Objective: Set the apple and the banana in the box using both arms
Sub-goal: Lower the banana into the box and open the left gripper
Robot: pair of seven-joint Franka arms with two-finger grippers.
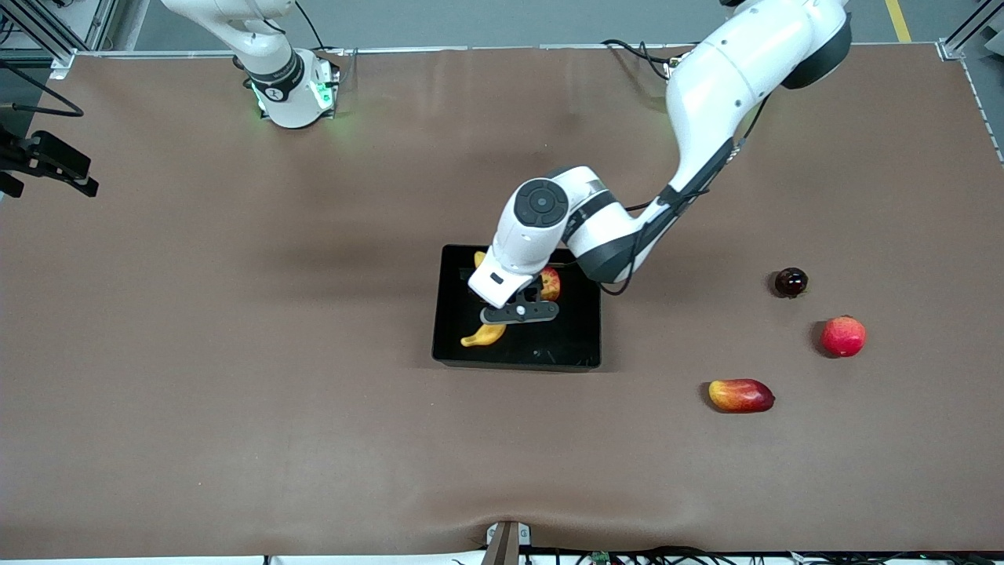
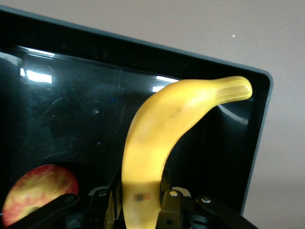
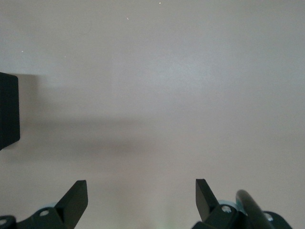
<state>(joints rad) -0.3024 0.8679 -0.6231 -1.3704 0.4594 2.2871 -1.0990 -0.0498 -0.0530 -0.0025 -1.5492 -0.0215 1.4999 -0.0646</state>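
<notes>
The black box (image 1: 518, 362) sits mid-table. The apple (image 1: 551, 284) lies in it, toward the left arm's end, and shows in the left wrist view (image 2: 38, 191). My left gripper (image 1: 515, 311) is low over the box, shut on the yellow banana (image 1: 484, 336). In the left wrist view its fingers (image 2: 172, 205) press both sides of the banana (image 2: 162, 129), whose tip points at a corner of the box (image 2: 259, 138). My right gripper (image 3: 141, 195) shows in the front view and in its wrist view, open and empty over bare table; that arm waits.
Toward the left arm's end lie a mango-like red-yellow fruit (image 1: 741, 395), a pinkish-red round fruit (image 1: 843, 336) and a small dark round fruit (image 1: 791, 282). My right gripper (image 1: 47, 161) juts in at the right arm's end.
</notes>
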